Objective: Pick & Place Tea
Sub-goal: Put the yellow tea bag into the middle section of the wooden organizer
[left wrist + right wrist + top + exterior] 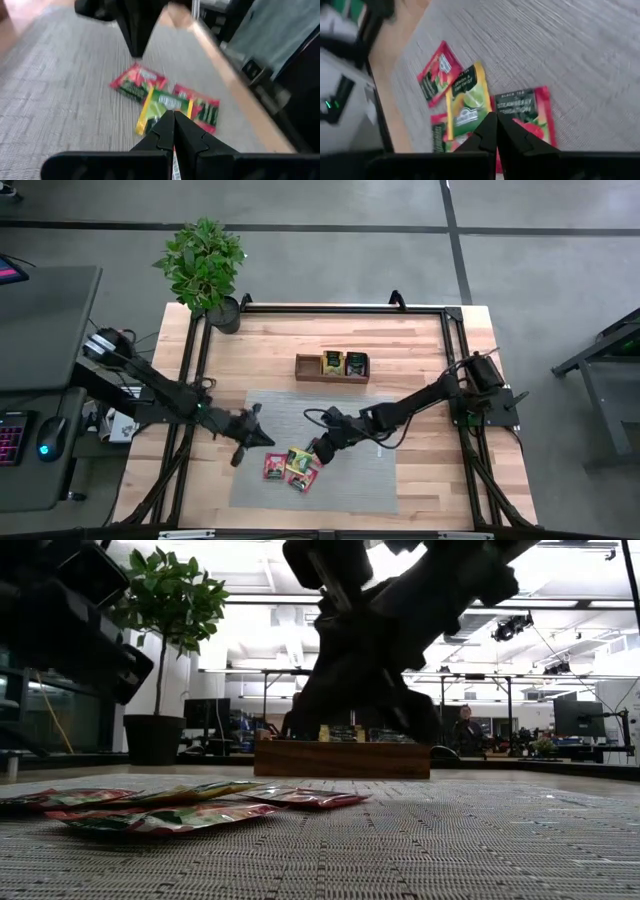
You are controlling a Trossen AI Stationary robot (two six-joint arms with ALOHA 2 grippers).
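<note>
Several tea sachets, red and yellow-green, lie flat in a loose overlapping cluster (291,466) on the grey mat (350,480); they also show in the low view (170,808). My right gripper (322,450) hangs shut just above the cluster's far right side, its tips (496,125) over the seam between a yellow-green sachet (465,100) and a red one (525,112). My left gripper (245,442) is shut to the left of the cluster and points toward it (174,131). Neither gripper touches a sachet.
A brown wooden tray (306,367) stands beyond the mat with a yellow sachet in one compartment and a dark green one in another. A potted plant (205,270) occupies the far left corner. Black frame rails (340,308) run along the table edges. A desk with a keyboard and a mouse (30,430) lies off the left side.
</note>
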